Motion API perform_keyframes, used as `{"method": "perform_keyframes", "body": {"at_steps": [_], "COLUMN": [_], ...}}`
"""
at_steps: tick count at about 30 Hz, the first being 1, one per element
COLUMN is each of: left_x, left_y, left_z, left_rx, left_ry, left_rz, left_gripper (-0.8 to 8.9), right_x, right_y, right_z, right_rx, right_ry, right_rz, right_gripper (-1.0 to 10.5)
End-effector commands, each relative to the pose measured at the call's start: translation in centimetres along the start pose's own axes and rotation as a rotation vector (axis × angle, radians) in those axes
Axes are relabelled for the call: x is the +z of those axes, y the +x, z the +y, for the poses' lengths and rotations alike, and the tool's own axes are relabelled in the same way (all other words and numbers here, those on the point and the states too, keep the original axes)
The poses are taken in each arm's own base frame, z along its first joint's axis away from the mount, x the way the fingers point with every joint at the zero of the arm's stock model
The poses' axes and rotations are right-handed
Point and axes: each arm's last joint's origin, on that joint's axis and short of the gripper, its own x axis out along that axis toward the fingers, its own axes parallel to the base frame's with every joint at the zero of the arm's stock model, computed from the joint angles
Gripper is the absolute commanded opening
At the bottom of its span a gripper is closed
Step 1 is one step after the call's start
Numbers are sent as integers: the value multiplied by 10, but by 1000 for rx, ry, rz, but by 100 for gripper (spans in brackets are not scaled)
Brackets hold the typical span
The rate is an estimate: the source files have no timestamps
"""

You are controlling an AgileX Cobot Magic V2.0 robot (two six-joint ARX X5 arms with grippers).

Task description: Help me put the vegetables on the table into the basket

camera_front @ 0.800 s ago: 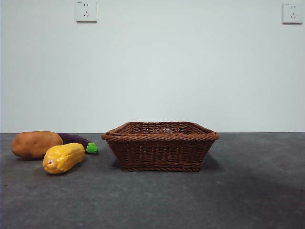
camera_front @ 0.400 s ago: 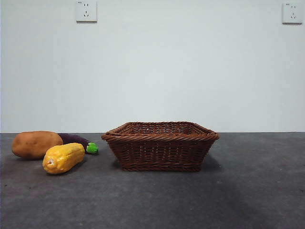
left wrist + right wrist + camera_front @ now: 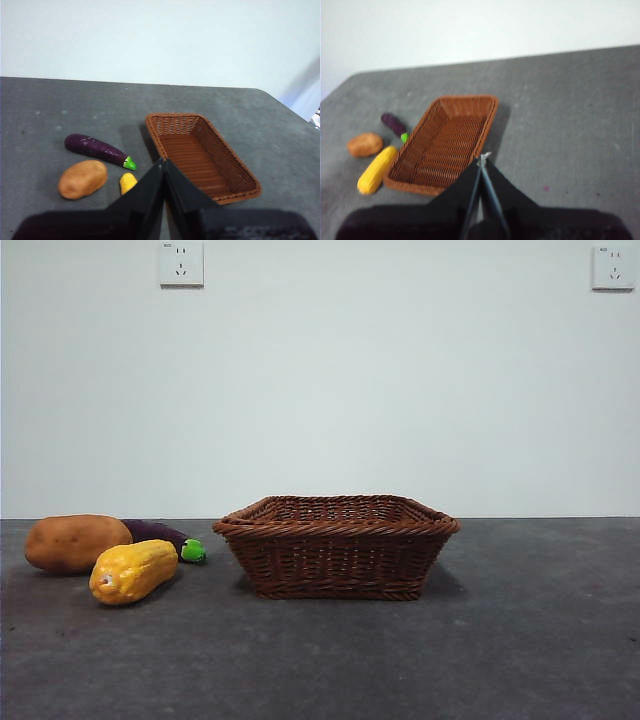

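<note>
Orange-brown potato [image 3: 76, 542], corn [image 3: 133, 570] and eggplant [image 3: 164, 536] lie bunched on the table [image 3: 520, 640], left of the empty basket [image 3: 336, 545]. Both grippers (left [image 3: 164, 167], right [image 3: 483, 161]) hang above with jaws pressed together, holding nothing. The risk: reaching for one vegetable could knock its close neighbours rolling

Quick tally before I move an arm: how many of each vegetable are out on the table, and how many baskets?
Potato: 1
Corn cob: 1
Eggplant: 1
Basket: 1, with nothing in it
Total: 4 things, 3 of them vegetables, all lying on the table beside the basket.
</note>
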Motion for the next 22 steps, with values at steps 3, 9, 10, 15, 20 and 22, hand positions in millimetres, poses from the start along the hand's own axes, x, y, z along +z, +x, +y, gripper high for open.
{"method": "perform_keyframes", "body": {"at_steps": [3, 9, 10, 15, 20, 22], "left_x": [11, 18, 19, 24, 29, 31], "left_y": [-2, 2, 4, 12, 16, 17], "left_z": [-4, -5, -4, -3, -2, -2], "left_rx": [-37, -51, -66, -113, -115, -113], "left_ry": [17, 5, 3, -13, -20, -23], "left_rz": [20, 82, 91, 123, 138, 144], "left_gripper": [-8, 0, 2, 354, 642, 643], "right_x": [2, 1, 1, 3, 3, 3], "right_y": [1, 2, 2, 0, 2, 3], "right_z": [0, 0, 0, 1, 0, 0], "right_rx": [7, 6, 6, 6, 6, 17], "right_ry": [-38, -35, -37, -39, -30, -26], "right_rz": [61, 96, 94, 85, 93, 99], "right_gripper": [-12, 7, 11, 287, 650, 661]}}
